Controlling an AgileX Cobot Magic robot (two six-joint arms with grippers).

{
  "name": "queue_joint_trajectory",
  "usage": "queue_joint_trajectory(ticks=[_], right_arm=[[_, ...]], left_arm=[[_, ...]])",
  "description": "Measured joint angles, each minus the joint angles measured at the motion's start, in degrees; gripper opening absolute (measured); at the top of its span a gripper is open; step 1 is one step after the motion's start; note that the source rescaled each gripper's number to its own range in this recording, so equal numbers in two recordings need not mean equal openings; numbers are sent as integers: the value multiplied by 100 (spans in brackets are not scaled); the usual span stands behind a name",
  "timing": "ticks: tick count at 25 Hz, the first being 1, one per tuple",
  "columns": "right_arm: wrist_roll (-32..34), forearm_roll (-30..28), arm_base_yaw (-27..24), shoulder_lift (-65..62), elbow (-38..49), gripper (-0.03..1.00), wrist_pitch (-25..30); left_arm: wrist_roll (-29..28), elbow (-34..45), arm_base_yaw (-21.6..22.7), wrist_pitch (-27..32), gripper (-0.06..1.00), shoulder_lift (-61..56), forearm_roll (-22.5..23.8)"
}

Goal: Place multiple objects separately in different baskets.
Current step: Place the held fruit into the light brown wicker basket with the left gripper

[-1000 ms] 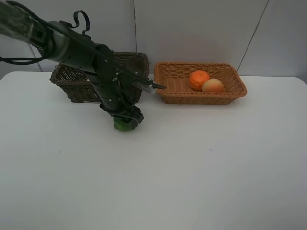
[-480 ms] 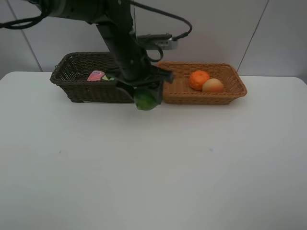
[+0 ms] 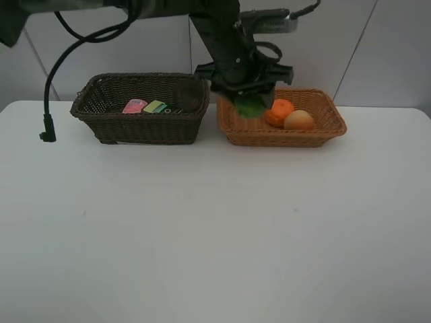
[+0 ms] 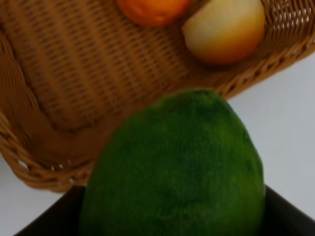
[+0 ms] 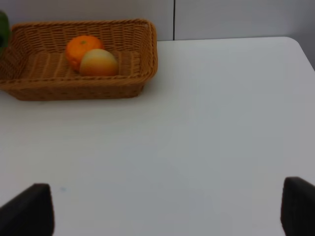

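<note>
My left gripper (image 3: 250, 101) is shut on the green lime (image 3: 252, 106) and hangs over the left end of the light orange-tan basket (image 3: 316, 136). An orange mandarin (image 3: 279, 111) and a pale red-orange fruit (image 3: 299, 120) lie inside it. The left wrist view is filled by the lime (image 4: 172, 167), with the basket (image 4: 74, 73), mandarin (image 4: 152, 7) and fruit (image 4: 224, 32) above it in the picture. The dark brown basket (image 3: 145, 129) holds a pink tube (image 3: 135, 106) and a yellow-green item (image 3: 155, 106). My right gripper (image 5: 162, 209) is open over bare table, away from the basket (image 5: 142, 59).
A black cable with a plug (image 3: 47, 131) dangles over the table's left side. The two baskets stand side by side along the back edge, against a white wall. The white tabletop (image 3: 215, 235) stretches in front of them.
My left arm lifted the lime off the table in front of the dark basket and carried it up and to the right, over the light basket. The right gripper stayed still.
</note>
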Motion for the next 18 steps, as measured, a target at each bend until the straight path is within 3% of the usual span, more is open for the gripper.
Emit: queue_joint_trajectory(ticks=[5, 7, 13, 18], right_arm=[[0, 0, 0, 0, 0, 100, 0], [0, 0, 0, 0, 0, 100, 0], [0, 0, 0, 0, 0, 100, 0], [0, 0, 0, 0, 0, 100, 0]], left_arm=[[53, -28, -25, -928, 78, 208, 1061], [53, -28, -18, -1339, 78, 268, 1286], [58, -45, -6, -2251, 78, 722, 1502], [58, -45, 62, -2571, 78, 1101, 1522]])
